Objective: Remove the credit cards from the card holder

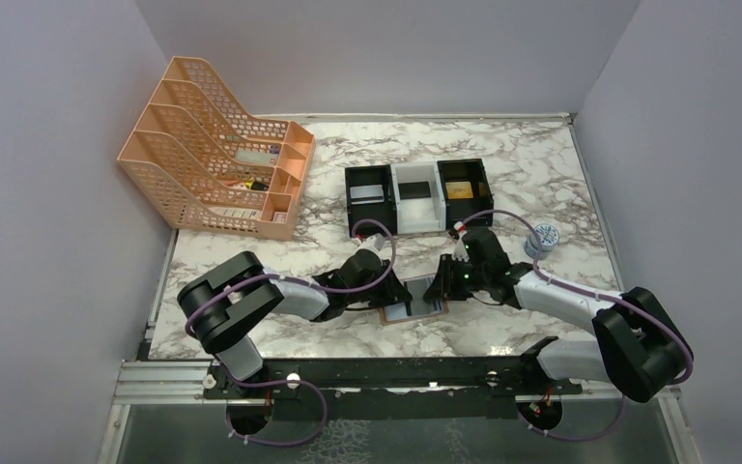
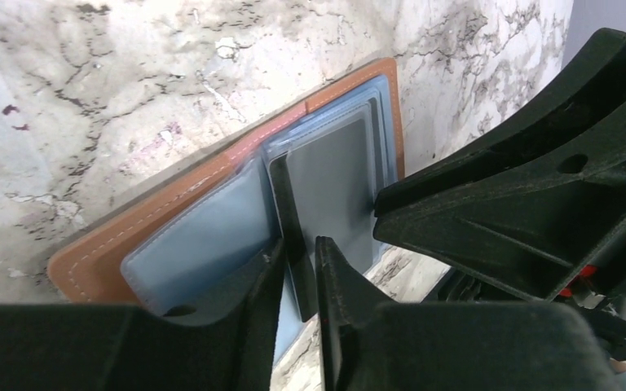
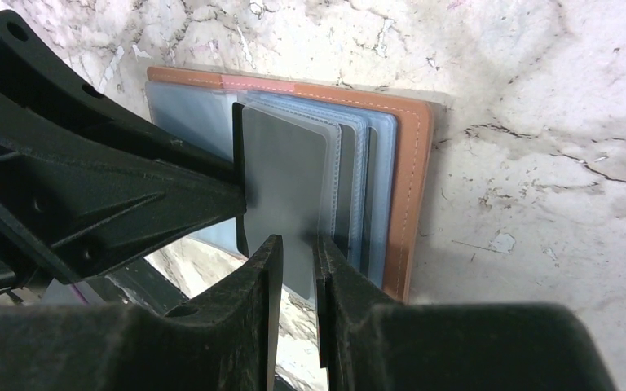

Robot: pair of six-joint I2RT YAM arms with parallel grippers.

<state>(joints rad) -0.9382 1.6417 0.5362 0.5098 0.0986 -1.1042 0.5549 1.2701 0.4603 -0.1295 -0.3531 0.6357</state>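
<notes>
Card holder (image 1: 413, 302) open flat on the marble table (image 1: 541, 169), just below centre of the top view, tan leather down, blue-grey pockets up. Left gripper (image 2: 299, 265) closed narrowly on one edge of the dark grey card (image 2: 330, 175), at bottom centre of the left wrist view. Right gripper (image 3: 297, 261) pinched on the lower edge of the clear pocket (image 3: 333, 175) around that card, apparently as an anchor. Best done by drawing the card straight out along the pocket's opening, flat and slow, pocket side braced. No twisting: likely to jam the card in the sleeve or drag the whole holder across the marble.
</notes>
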